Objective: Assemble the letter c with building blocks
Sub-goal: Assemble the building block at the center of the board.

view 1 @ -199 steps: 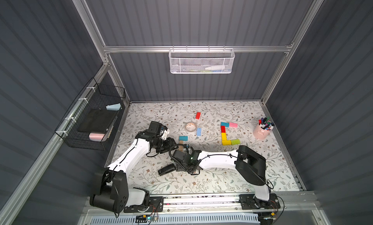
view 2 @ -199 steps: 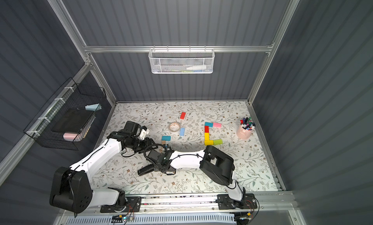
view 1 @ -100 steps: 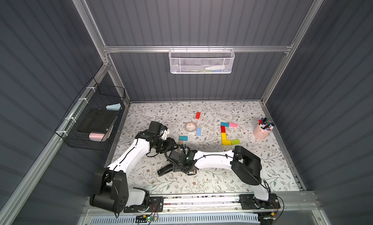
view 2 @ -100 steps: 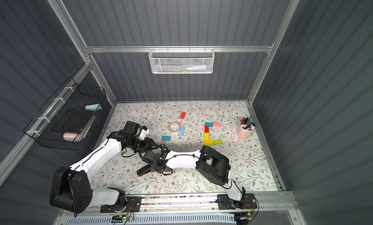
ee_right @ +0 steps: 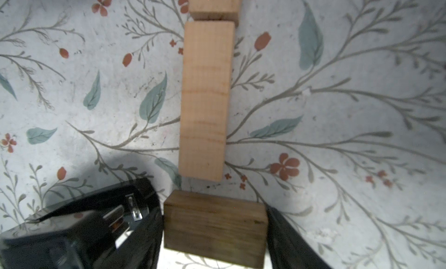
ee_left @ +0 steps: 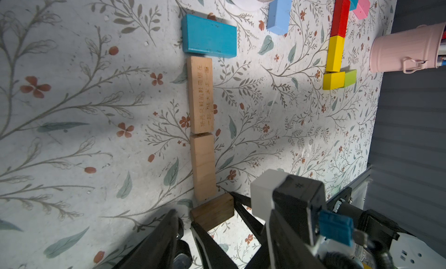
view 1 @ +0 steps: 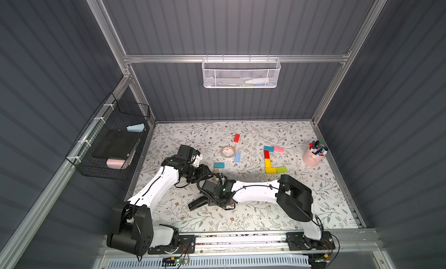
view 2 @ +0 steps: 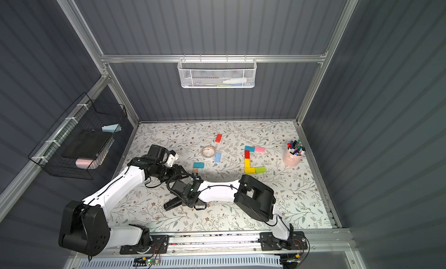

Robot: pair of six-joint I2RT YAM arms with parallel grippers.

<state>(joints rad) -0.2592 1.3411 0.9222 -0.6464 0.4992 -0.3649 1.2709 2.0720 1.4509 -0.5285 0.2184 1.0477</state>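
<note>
Six coloured blocks (view 1: 267, 163) lie edge to edge toward the right of the desk (view 1: 241, 222): teal and pink across the top, red and yellow down the side, yellow and lime green along the foot. Left of them, a teal block (ee_left: 208, 36) lies crosswise, an engraved tan block (ee_left: 200, 95) and a plain tan block (ee_left: 204, 166) run end to end from it, and a darker wood block (ee_right: 214, 228) sits crosswise just past them. The right fingers (ee_right: 282, 241) press on both its ends; the left fingers (ee_left: 159, 241) stand apart, empty, beside it. A red block (view 1: 236, 138) and light blue block (view 1: 237, 157) lie loose. The desk wears a leafy floral print; ribbed dark grey walls (view 1: 217, 26) and aluminium rails (view 1: 231, 58) enclose it.
</note>
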